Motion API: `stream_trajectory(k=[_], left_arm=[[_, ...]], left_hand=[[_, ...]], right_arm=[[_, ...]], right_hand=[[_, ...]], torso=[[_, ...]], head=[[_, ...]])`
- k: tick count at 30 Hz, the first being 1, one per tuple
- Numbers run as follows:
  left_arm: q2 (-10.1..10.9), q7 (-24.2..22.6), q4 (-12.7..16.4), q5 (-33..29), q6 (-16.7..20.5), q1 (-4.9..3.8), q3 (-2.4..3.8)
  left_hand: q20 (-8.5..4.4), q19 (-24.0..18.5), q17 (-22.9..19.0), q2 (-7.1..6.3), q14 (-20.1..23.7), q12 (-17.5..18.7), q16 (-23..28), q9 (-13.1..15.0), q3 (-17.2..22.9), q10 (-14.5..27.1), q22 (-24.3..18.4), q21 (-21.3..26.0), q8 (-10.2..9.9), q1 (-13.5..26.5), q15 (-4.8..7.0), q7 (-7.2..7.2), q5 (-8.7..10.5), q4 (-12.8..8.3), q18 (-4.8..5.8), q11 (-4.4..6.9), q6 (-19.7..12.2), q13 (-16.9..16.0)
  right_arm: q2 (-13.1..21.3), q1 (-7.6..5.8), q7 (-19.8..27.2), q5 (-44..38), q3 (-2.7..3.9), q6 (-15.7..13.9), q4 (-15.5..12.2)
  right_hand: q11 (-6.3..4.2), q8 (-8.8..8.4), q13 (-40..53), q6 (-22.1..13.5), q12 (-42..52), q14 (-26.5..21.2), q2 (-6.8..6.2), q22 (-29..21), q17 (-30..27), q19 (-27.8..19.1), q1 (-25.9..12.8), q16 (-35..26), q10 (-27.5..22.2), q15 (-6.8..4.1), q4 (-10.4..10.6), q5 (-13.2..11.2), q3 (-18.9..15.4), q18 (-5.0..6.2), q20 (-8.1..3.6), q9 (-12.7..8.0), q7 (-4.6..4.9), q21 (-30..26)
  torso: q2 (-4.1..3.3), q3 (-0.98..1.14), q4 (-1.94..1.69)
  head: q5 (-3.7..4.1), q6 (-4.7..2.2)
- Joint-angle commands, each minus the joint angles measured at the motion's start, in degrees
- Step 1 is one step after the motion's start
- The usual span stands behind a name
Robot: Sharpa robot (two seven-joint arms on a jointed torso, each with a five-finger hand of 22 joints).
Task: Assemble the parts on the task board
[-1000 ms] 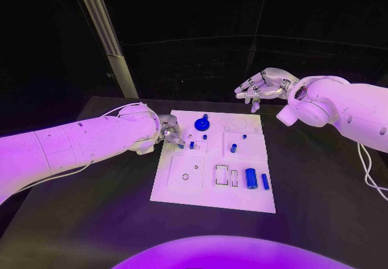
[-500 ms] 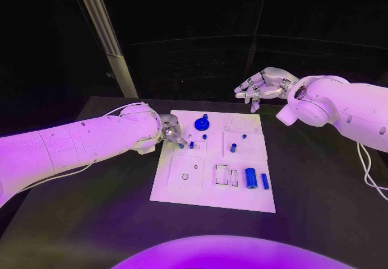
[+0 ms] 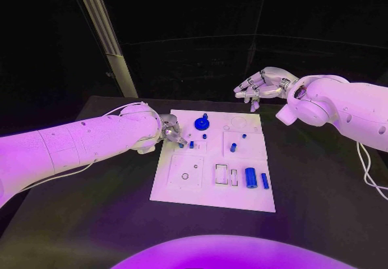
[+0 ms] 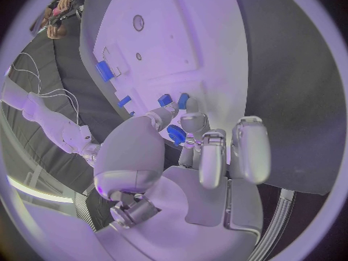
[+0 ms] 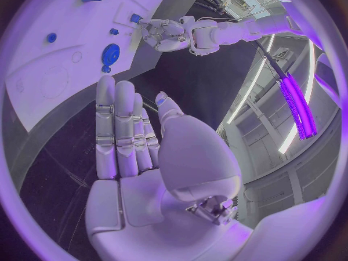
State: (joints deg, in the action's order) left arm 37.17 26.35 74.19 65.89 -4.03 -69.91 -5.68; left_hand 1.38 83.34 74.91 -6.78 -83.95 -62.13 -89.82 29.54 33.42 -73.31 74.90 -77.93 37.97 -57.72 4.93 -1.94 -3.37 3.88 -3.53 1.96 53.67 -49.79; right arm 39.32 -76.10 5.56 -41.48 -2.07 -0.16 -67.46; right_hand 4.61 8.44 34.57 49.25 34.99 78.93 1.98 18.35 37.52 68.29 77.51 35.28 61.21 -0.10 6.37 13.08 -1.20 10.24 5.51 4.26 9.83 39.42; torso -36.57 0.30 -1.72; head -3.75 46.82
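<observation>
mostly white task board [image 3: 212,185], sm blue parts [image 3: 252,178]

Black table [image 3: 97,224], matte top. Dark room beyond its far edge. Pale slanted post [image 3: 109,47] at far left.

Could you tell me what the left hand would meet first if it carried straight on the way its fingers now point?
Probably the small blue peg standing in the task board; the left hand, holding nothing, points right at it, though depth is unclear.
</observation>
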Motion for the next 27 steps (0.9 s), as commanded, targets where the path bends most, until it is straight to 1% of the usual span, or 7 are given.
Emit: stream_trajectory(k=[1, 5, 9, 14, 19, 22, 27], left_arm=[[0.0, 0.7, -0.3, -0.1, 0.7, -0.04, 0.00], [0.0, 0.7, -0.5, -0.1, 1.1, -0.04, 0.00], [0.0, 0.6, -0.7, -0.1, 1.6, -0.04, 0.01], [-0.1, 0.3, -0.8, -0.1, 2.3, -0.04, 0.01], [0.0, -0.1, -0.9, -0.7, 3.2, -0.04, 0.01], [0.1, -0.7, -0.8, -1.1, 4.1, -0.04, 0.02], [0.5, -3.3, -0.8, -3.9, 7.2, -0.04, 0.03]], left_hand=[[-0.23, 0.3, 15.1, 0.06, -6.1, -0.1, -0.2, 0.0, -0.8, -0.2, 0.2, -0.1, 0.2, 0.9, 0.36, 0.03, 0.24, 0.3, -0.02, 0.07, 0.4, 0.1], [-0.27, 0.3, 15.1, -0.19, -6.1, 0.0, -0.2, 0.0, -1.6, -0.1, 0.2, -0.1, 0.2, 2.1, 0.36, -0.02, 0.25, 1.3, -0.02, 0.04, 0.4, 0.2], [-0.23, 0.3, 15.1, -1.60, -6.1, 0.0, -0.2, -0.1, -4.1, 0.1, 0.1, 0.0, 0.2, 4.3, 0.30, -0.14, 0.39, 3.1, -0.03, -0.09, 0.5, 0.3], [-0.18, 0.2, 15.1, -2.37, -6.1, 0.1, -0.2, -0.2, -7.6, 0.4, 0.0, 0.2, 0.1, 5.5, 0.23, -0.21, 0.37, 5.0, -0.07, -0.16, 0.3, 0.6], [-0.17, 0.2, 15.1, -2.19, -6.1, 0.2, -0.2, -0.4, -11.3, 0.7, -0.1, 0.4, 0.0, 4.7, 0.21, -0.24, 0.32, 6.6, -0.11, -0.19, 0.1, 0.8], [-0.17, 0.2, 15.1, -1.99, -6.1, 0.2, -0.2, -0.4, -12.0, 0.8, -0.1, 0.5, 0.0, 4.4, 0.21, -0.26, 0.32, 7.0, -0.11, -0.20, 0.0, 0.9], [-0.05, 0.0, 15.1, -1.68, -6.1, 1.6, -0.2, -0.8, -13.8, 2.1, -0.6, 1.0, -0.6, 3.3, 0.02, -0.64, 0.32, 8.0, -0.23, -0.48, -1.1, 2.9]], right_arm=[[0.0, -0.12, 0.6, 0.0, 0.03, 0.4, 0.0], [0.0, -0.12, 0.6, 0.0, 0.03, 0.4, 0.0], [0.0, -0.12, 0.6, 0.0, 0.03, 0.3, 0.1], [0.0, -0.12, 0.6, 0.0, 0.03, 0.3, 0.1], [0.0, -0.12, 0.6, 0.0, 0.03, 0.3, 0.1], [0.0, -0.12, 0.6, 0.0, 0.03, 0.3, 0.1], [0.0, -0.12, 0.6, 0.0, 0.02, 0.4, 0.2]], right_hand=[[-0.04, 0.38, 0.0, -0.4, -0.1, -0.2, 0.33, -0.1, 0.0, 0.2, 0.3, -0.1, -0.3, 0.02, 0.3, 0.3, 0.2, 0.29, 0.28, 0.0, -0.08, -0.2], [-0.04, 0.38, 0.0, -0.4, -0.1, -0.2, 0.33, -0.1, 0.0, 0.2, 0.3, -0.1, -0.3, 0.02, 0.3, 0.3, 0.2, 0.29, 0.28, 0.0, -0.08, -0.2], [-0.03, 0.39, 0.0, -0.4, -0.1, -0.2, 0.33, -0.1, 0.1, 0.2, 0.2, -0.2, -0.3, 0.03, 0.4, 0.3, 0.1, 0.29, 0.29, 0.0, -0.08, -0.2], [-0.02, 0.39, 0.0, -0.5, -0.1, -0.2, 0.32, -0.1, 0.1, 0.2, 0.2, -0.2, -0.4, 0.04, 0.4, 0.3, 0.1, 0.29, 0.29, 0.0, -0.07, -0.3], [-0.02, 0.39, 0.0, -0.5, -0.1, -0.2, 0.32, -0.1, 0.1, 0.2, 0.2, -0.2, -0.4, 0.04, 0.4, 0.3, 0.1, 0.29, 0.29, 0.0, -0.07, -0.3], [-0.02, 0.39, 0.0, -0.5, -0.1, -0.2, 0.32, -0.1, 0.1, 0.2, 0.2, -0.2, -0.4, 0.04, 0.4, 0.3, 0.1, 0.29, 0.29, 0.0, -0.07, -0.3], [-0.02, 0.39, 0.0, -0.5, -0.1, -0.2, 0.32, -0.1, 0.1, 0.2, 0.2, -0.2, -0.4, 0.04, 0.4, 0.3, 0.1, 0.29, 0.29, 0.0, -0.07, -0.3]], torso=[[0.00, 0.00, -0.03], [0.01, 0.00, 0.01], [0.02, 0.00, 0.06], [-0.01, 0.01, 0.03], [0.02, 0.03, -0.01], [0.02, 0.00, -0.02], [0.04, 0.01, -0.03]], head=[[0.01, 0.05], [0.02, 0.06], [0.02, 0.07], [0.06, 0.08], [0.12, 0.09], [0.17, 0.09], [0.20, 0.04]])
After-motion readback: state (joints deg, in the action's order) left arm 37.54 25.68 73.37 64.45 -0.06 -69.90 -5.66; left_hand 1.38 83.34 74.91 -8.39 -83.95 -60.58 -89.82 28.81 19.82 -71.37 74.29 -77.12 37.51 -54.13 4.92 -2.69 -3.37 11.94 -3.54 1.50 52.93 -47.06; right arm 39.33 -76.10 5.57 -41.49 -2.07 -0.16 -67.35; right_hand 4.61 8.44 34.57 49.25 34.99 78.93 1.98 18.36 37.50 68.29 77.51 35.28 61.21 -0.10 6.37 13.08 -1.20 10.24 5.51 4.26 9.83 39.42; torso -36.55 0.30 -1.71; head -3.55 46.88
